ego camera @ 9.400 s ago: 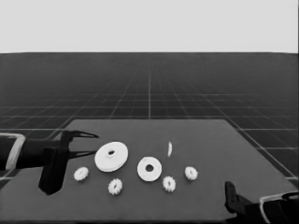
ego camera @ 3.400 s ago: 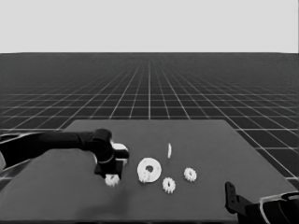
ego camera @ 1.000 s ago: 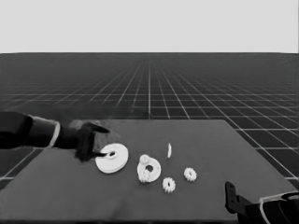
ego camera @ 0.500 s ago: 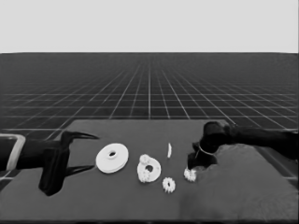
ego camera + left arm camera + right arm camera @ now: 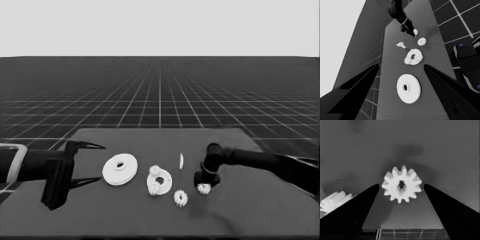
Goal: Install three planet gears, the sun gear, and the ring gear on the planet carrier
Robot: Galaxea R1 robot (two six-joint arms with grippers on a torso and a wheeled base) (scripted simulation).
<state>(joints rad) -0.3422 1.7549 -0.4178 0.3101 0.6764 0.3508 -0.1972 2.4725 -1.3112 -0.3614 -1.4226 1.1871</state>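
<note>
A: From the left, what stands where?

B: The left gripper (image 5: pixel 82 164) waits over the table's (image 5: pixel 100 215) left end, jaws spread wide, holding nothing. Just right of it lies the larger round part (image 5: pixel 120 169), flat, with bare table on its near side.

A: And the middle?

B: The smaller round part (image 5: pixel 159 181) carries two gears, one on its far rim (image 5: pixel 155 170), one on its near rim (image 5: pixel 157 188). Beyond it, apart, stands a thin white piece (image 5: pixel 181 160). A loose gear (image 5: pixel 180 198) lies nearer, well clear of the table's near edge.

A: The right side?

B: The right gripper (image 5: pixel 205 184) points down at a fourth gear (image 5: pixel 401 184). Its fingers (image 5: pixel 357 215) stand open on either side of that gear, not touching it. From the head view the arm hides part of that gear. Open table lies to the right.
</note>
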